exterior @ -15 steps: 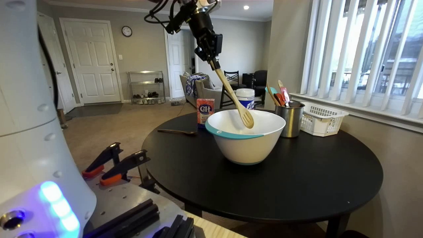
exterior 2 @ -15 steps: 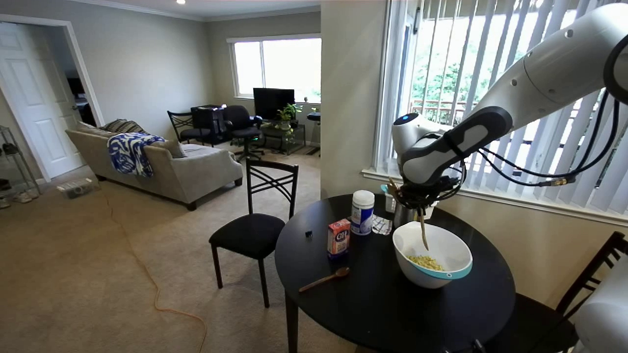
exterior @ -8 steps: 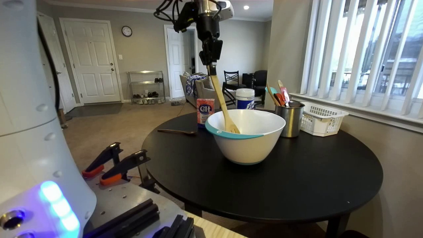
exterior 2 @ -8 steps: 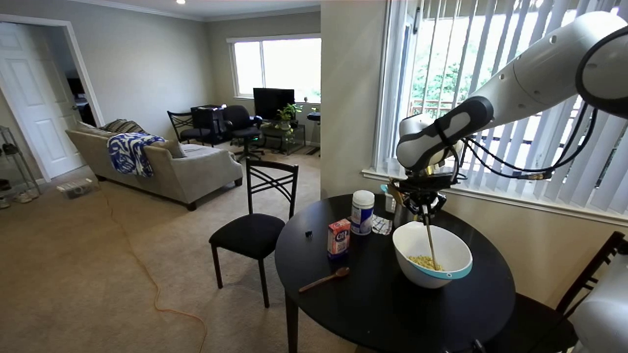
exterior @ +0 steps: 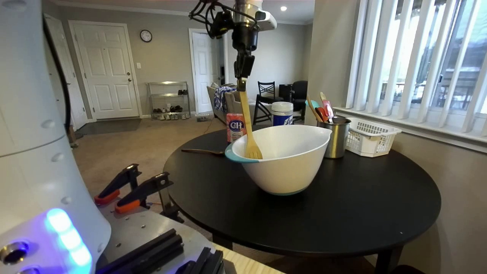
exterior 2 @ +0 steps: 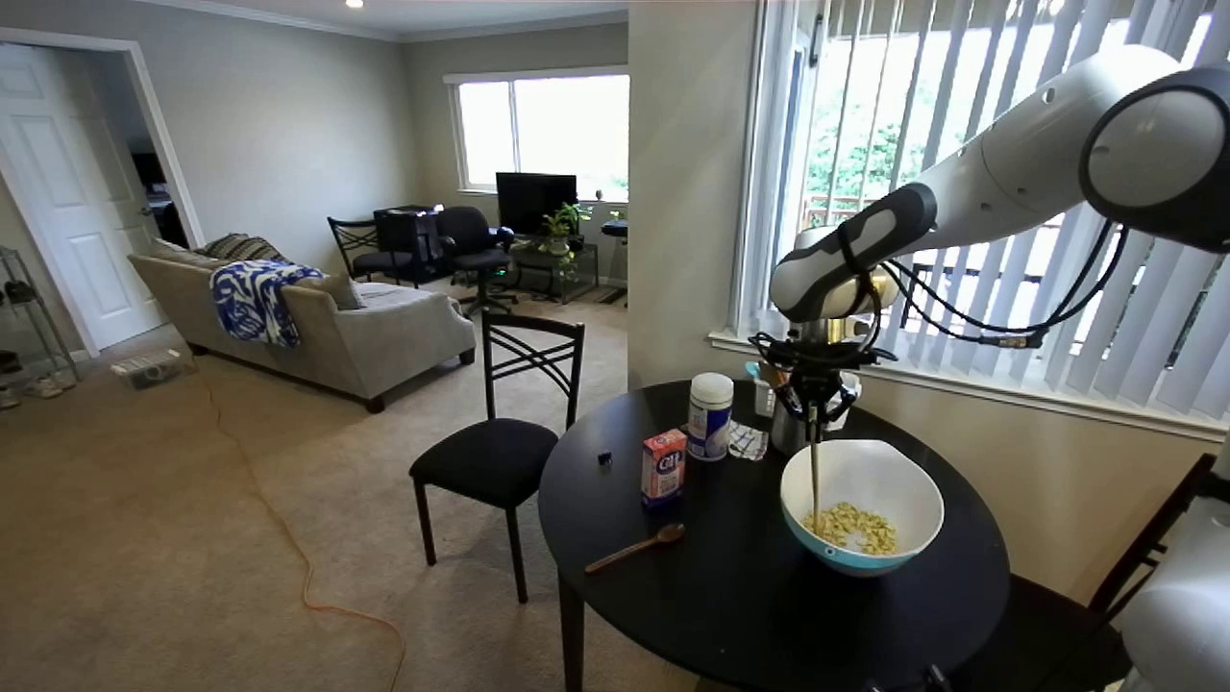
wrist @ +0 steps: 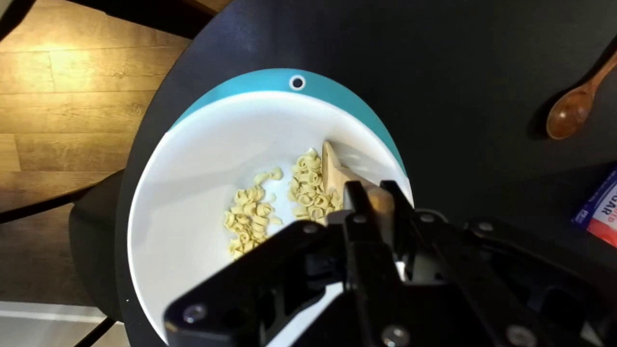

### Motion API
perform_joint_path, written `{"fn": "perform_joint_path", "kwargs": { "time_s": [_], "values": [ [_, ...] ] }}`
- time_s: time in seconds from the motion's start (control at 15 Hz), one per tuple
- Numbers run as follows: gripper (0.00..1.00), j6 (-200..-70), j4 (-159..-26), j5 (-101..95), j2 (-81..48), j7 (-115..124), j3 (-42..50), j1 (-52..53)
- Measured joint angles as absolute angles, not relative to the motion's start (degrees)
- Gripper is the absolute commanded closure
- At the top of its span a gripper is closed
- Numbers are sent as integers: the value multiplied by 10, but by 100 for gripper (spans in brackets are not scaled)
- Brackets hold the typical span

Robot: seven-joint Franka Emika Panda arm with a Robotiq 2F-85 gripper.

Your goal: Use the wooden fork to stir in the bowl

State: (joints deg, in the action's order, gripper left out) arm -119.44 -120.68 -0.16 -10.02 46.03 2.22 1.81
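Note:
The white bowl [exterior: 285, 177] with a teal rim band stands on the black round table; it also shows in an exterior view [exterior 2: 894, 476] and the wrist view [wrist: 168, 207]. Its rim slants in an exterior view. Pasta pieces [wrist: 248, 217] lie in it in two heaps; they also show in an exterior view [exterior 2: 855, 529]. My gripper [exterior: 242, 84] is above the bowl, shut on the handle of the wooden fork [exterior: 249, 135]. In the wrist view the fingertips [wrist: 372, 188] flank the handle. The fork head [wrist: 331, 166] is down among the pasta, near the teal-banded wall; its tines are partly hidden.
A wooden spoon [exterior 2: 639, 548] and a sugar box [exterior 2: 663, 466] are beside the bowl. A white-lidded canister [exterior 2: 711, 418], a metal utensil holder [exterior: 335, 139] and a white basket [exterior: 371, 139] stand behind. A black chair [exterior 2: 500, 452] is at the table [exterior 2: 730, 615].
The fork has gone from above the pasta down into it, and my gripper has lowered and turned more upright. The bowl has turned and shifted slightly, its rim now slanting.

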Motion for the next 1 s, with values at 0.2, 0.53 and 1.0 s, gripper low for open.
{"fn": "perform_joint_path", "kwargs": {
  "time_s": [0.2, 0.53, 1.0],
  "values": [
    [97, -1237, -1214, 1, -105, 460, 35, 6],
    [97, -1278, -1228, 1, -105, 457, 54, -12],
    [97, -1323, -1247, 15, -108, 452, 60, -21]
  ]
}}
